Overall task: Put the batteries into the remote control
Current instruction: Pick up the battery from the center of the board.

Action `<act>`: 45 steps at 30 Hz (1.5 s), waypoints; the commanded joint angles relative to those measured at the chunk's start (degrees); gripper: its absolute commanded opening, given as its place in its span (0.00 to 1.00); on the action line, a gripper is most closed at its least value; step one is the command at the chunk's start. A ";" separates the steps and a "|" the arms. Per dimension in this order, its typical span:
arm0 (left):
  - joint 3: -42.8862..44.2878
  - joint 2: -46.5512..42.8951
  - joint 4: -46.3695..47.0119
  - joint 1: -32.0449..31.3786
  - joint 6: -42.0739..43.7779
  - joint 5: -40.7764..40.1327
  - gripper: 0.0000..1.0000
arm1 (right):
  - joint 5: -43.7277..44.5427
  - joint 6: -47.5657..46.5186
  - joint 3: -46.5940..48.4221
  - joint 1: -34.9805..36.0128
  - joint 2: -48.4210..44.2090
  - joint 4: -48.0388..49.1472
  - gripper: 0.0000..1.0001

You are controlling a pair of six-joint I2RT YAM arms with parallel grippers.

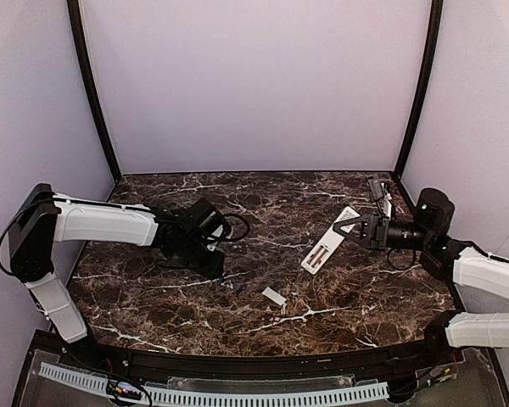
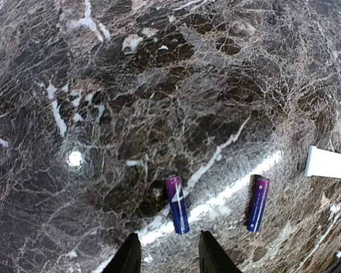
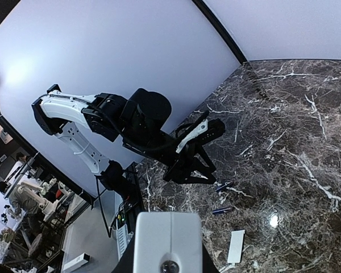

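The remote control (image 1: 332, 234) is a slim white bar held slantwise in the air over the table's right, a dark recess showing near its lower end. My right gripper (image 1: 351, 229) is shut on its upper end; the right wrist view has the remote's end (image 3: 169, 239) clamped between the dark jaws. Two blue-purple batteries (image 2: 177, 203) (image 2: 258, 203) lie on the marble, apart from each other. My left gripper (image 2: 169, 253) hovers low just short of the nearer battery. Its fingers stand apart with nothing between them.
A small white cover plate (image 1: 274, 296) lies flat on the marble, right of the batteries; the left wrist view shows that plate (image 2: 325, 162) at its right edge. Purple walls and black corner posts enclose the table. A cable loops below my right gripper.
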 commanded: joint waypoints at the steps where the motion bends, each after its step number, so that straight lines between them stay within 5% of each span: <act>1: 2.53 2.60 -0.96 0.25 1.37 2.14 0.36 | 1.12 -0.49 -0.75 -0.31 0.67 0.90 0.00; 22: 4.57 8.51 -1.96 0.61 2.44 1.08 0.23 | 3.92 9.21 -4.72 -0.32 8.81 10.38 0.00; 33: 5.15 8.88 -2.97 0.71 2.80 0.87 0.06 | 4.32 13.93 -6.01 -0.31 16.39 16.93 0.00; 45: 7.45 -3.15 -1.60 -3.14 7.06 10.88 0.00 | 2.81 18.44 -8.30 0.05 24.78 28.56 0.00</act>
